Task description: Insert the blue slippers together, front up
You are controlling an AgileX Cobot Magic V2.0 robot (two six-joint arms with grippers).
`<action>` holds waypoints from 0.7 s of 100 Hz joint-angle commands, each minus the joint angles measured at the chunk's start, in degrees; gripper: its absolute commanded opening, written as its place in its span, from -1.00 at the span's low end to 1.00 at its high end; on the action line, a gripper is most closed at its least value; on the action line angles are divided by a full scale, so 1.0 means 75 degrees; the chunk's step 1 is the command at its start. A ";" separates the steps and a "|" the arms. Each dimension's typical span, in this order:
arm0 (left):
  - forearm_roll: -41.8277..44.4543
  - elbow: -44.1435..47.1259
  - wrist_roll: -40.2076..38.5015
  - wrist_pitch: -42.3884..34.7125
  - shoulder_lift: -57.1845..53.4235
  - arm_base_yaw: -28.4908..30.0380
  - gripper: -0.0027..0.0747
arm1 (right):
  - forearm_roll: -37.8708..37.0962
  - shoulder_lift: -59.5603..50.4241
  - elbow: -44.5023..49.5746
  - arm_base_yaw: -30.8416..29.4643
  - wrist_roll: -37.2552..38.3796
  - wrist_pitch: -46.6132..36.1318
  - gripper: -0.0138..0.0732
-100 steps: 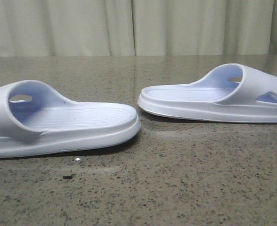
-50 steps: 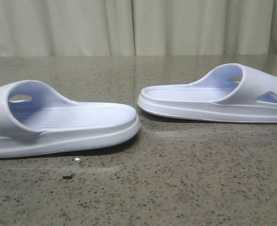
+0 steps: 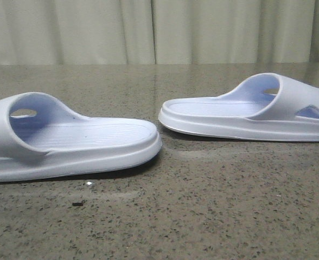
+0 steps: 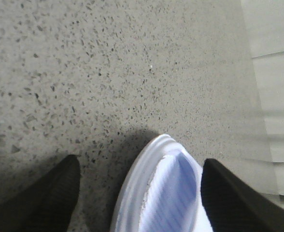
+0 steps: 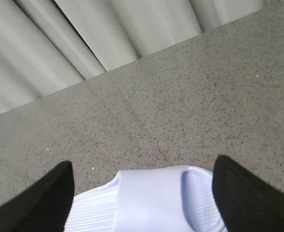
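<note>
Two pale blue-white foam slippers lie sole-down and apart on a speckled grey-brown stone-look desk (image 3: 203,206), a pleated pale curtain (image 3: 148,30) hanging behind its far edge. In the front view the left slipper (image 3: 89,143) sits nearer the desk's front edge and runs off its left side of the frame, its wide strap arching at the left and its ribbed footbed stretching toward the middle of the desk. The right slipper (image 3: 246,114) lies farther back toward the right, its strap with a triangular side cutout at the right and its rounded end pointing toward the other slipper's end; the two ends come near each other around the desk's middle but do not touch. A small dark fleck (image 3: 78,203) rests on the desk in front of the left slipper. The left wrist view shows the left gripper (image 4: 137,193) with its two dark fingers (image 4: 50,198) spread wide, the rounded end of the left slipper lying between them without visible contact. The right wrist view shows the right gripper (image 5: 142,193) likewise spread, its fingers (image 5: 243,193) standing on either side of the right slipper, which lies across the gap beneath; neither hand is grasping anything.
</note>
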 commanded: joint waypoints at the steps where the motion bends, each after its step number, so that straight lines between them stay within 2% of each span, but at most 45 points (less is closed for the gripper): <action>1: -0.0144 -0.0241 -0.0001 -0.0156 0.0072 -0.0011 0.27 | 0.0096 0.0070 -0.0282 -0.0053 0.0020 -0.0622 0.50; 38: -0.0356 -0.0255 0.0251 -0.0029 0.0633 -0.0011 0.27 | 0.0096 0.0070 -0.0282 -0.0053 0.0020 -0.0622 0.51; 70: -0.1088 -0.0255 0.1326 0.0122 0.0867 -0.0011 0.27 | 0.0096 0.0070 -0.0282 -0.0053 0.0020 -0.0622 0.50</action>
